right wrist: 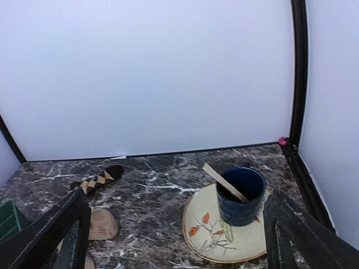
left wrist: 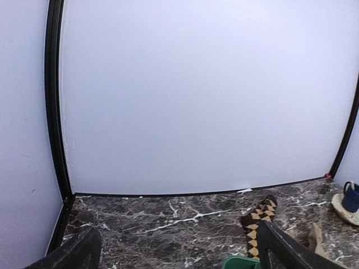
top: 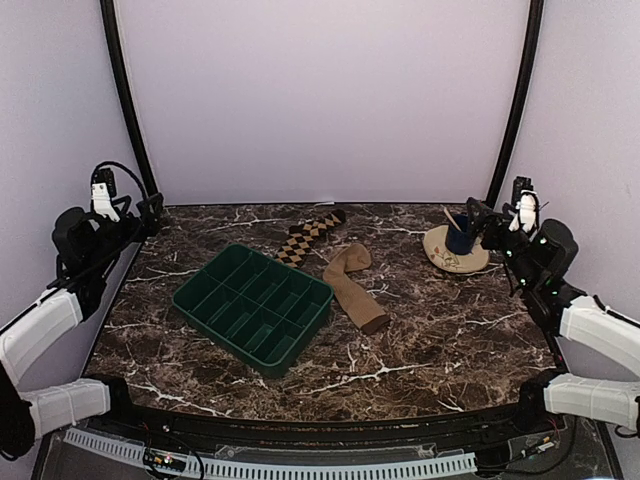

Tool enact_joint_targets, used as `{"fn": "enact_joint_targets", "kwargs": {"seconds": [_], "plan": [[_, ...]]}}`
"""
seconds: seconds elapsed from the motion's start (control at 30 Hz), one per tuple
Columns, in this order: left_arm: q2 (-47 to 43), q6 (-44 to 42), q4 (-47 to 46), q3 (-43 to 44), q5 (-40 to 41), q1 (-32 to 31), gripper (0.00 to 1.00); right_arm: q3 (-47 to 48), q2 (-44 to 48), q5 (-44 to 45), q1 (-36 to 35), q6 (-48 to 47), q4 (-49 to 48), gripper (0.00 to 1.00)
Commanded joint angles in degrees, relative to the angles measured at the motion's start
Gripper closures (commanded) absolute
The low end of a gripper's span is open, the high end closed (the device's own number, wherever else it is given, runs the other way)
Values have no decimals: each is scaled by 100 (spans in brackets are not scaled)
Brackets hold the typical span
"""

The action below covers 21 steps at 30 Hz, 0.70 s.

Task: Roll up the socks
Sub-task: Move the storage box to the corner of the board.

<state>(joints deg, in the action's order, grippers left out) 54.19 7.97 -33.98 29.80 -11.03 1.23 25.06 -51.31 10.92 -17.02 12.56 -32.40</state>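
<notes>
At mid-counter (top: 450, 320) beside the green tray (top: 250, 300), the tan sock (top: 355, 285) and checkered sock (top: 305, 238) lie unrolled, so the wide-open, empty left hand (left wrist: 178, 230) and right hand (right wrist: 176, 213) should first stack them flat.

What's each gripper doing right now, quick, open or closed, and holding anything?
Left gripper: open, holding nothing.
Right gripper: open, holding nothing.

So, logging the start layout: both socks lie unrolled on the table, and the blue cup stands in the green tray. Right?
No. The blue cup stands on the cream plate, not in the green tray; the right wrist view shows it. Tan sock and checkered sock do lie unrolled on the table.
</notes>
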Motion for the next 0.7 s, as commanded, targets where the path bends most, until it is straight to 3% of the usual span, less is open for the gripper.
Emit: {"fn": "enact_joint_targets", "kwargs": {"seconds": [0.0, 0.17, 0.27, 0.4, 0.5, 0.57, 0.67], "plan": [[-713, 509, 1539, 347, -566, -29, 1, 584, 90, -840, -165, 371, -1103, 0], [-1398, 264, 2078, 422, -348, -418, 1, 872, -313, -2563, -166, 1183, -2990, 0], [-1621, 408, 2095, 421, -200, -433, 3, 1511, -774, -3046, -169, 2045, -2972, 0], [-1757, 640, 2292, 495, -114, -433, 9, 2197, -1141, -2114, -249, 2325, -1390, 0], [-1535, 742, 2743, 749, -48, -473, 13, 3013, -1517, -1051, -613, 1644, 721, 0], [-1410, 746, 2995, 846, 101, -608, 13, 3023, -1713, 155, -1055, 1143, 1230, 0], [-1292, 641, 3352, 911, 378, -939, 13, 2894, -2054, 1087, -1508, 1024, 1798, 0]]}}
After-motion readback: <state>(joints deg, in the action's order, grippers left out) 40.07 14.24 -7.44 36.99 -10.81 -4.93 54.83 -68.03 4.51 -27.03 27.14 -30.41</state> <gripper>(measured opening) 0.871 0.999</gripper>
